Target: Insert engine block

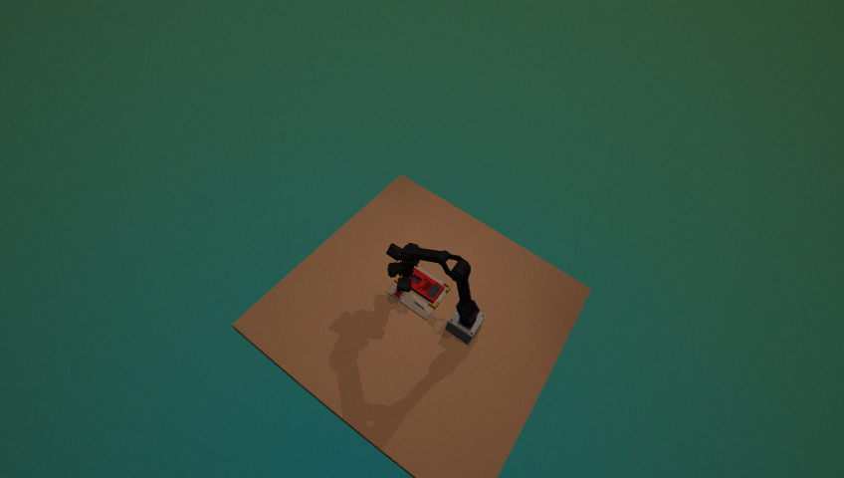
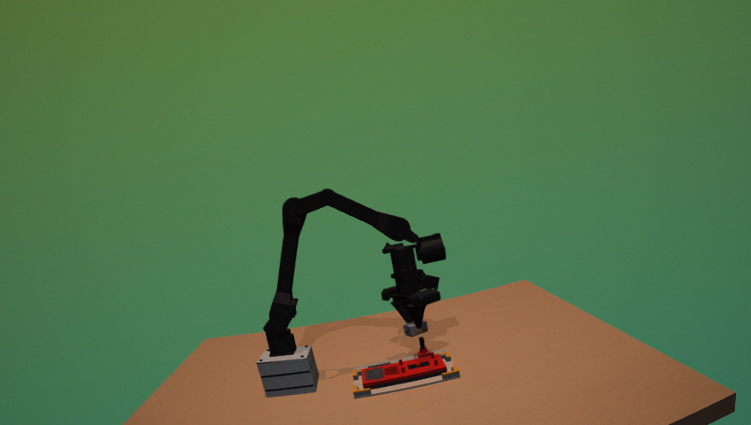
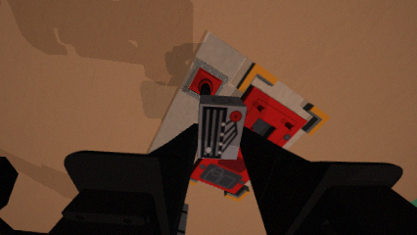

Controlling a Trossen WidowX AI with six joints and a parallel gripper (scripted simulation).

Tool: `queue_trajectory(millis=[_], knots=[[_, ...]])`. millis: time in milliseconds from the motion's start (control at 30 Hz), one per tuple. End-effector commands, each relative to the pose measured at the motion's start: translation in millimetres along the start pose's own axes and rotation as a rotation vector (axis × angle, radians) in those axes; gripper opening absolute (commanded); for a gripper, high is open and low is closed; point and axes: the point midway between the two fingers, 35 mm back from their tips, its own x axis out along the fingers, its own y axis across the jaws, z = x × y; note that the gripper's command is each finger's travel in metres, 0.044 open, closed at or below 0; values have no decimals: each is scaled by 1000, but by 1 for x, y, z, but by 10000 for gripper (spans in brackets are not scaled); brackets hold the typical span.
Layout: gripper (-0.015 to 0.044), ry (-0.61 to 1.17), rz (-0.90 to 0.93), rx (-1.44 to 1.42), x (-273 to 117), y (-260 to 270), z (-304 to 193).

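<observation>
One hand grips the block above the red car body on the surface, apparently over its far end, clear of it

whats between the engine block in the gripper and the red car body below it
Only open air: in the exterior view the engine block, clamped in the gripper, hangs above the car body; the black post stands just beside that gap.
</observation>
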Motion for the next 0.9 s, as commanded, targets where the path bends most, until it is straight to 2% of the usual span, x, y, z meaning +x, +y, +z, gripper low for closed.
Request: queue_trajectory(millis=[0, 867], knots=[[0, -3, -1, 48, 4, -9, -4], [0, -3, -1, 435, 36, -70, -52]])
